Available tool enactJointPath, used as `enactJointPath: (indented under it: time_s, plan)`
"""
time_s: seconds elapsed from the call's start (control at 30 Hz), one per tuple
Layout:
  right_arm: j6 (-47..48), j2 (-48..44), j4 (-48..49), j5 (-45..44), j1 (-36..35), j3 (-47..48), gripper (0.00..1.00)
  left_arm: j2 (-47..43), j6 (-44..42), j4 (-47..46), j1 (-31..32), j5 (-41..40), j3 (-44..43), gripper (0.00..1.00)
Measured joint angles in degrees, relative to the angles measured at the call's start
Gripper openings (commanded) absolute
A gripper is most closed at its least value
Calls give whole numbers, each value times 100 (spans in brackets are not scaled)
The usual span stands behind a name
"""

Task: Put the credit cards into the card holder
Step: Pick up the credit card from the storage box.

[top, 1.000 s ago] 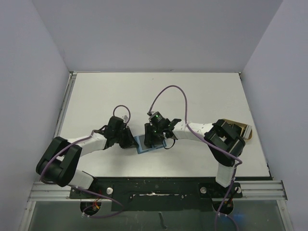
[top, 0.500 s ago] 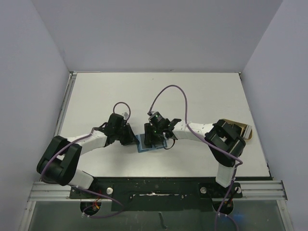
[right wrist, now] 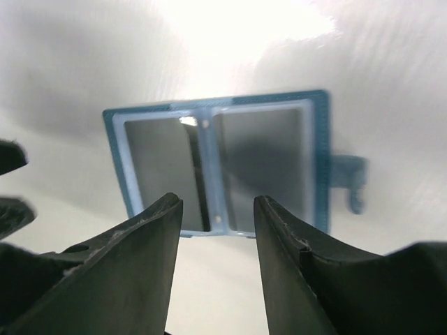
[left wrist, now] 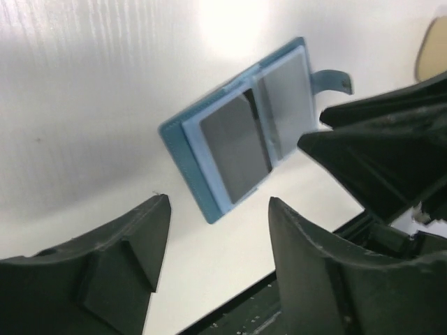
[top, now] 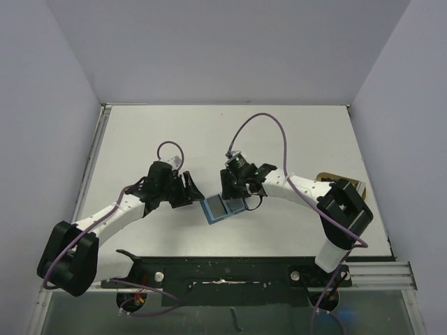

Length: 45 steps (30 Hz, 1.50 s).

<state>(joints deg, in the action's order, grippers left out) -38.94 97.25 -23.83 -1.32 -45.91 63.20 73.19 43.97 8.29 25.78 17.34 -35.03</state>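
Both my pincers are apart from the work. My left pincer (left wrist: pixel 218 209) stands about half spread and grips nothing, and so does my right pincer (right wrist: pixel 216 202). The holder (top: pixel 225 207) lies flat on the bench (top: pixel 140 132) between them, near the front edge. The left tips are just beside its left corner and the right tips hover over its far side.

It is spread open, inner face up. There is a teal rim outside and a paler blue frame within, divided by a spine into two halves. Each half shows a dark grey panel. I cannot tell whether these are cards already seated or only the pockets. A small snap tab (right wrist: pixel 349 178) juts from the edge away from my left pincer.

I judge the step in hand to be backing off and checking the fit. To do it well I should rise straight, without brushing the rim, since so light a thing would skid or flip. If it wants folding next, I would pin one half with one pincer and lift the tab side with the other, slowly, so nothing slips out.
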Motion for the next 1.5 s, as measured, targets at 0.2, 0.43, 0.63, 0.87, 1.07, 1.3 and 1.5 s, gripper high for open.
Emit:
enactJointPath:
  time_s: [0.2,0.43,0.63,0.87,1.07,1.3,1.5]
  plan:
    - [262,-367,-503,-457,695,118,48,-586,-271,535,0,35,-378,67]
    - [546,-682,-1300,-1255,1733,315,49,-1019,-782,1014,-2,179,-691,70]
    - [758,-704,-1832,-1943,2688,358,50,-1263,-1062,1373,-7,225,-691,70]
    - [918,-601,-2105,-2710,3930,358,53,-1436,-1169,1515,-17,232,-686,70]
    - [1019,-330,-2295,-3294,4741,380,55,-1467,-1172,1530,-37,243,-684,70]
    - [1220,-284,-2321,-3565,5412,490,55,-1587,-1169,1547,-37,238,-678,69]
    - [1381,-114,-2269,-3541,5637,496,55,-1613,-1152,1521,-37,238,-634,67]
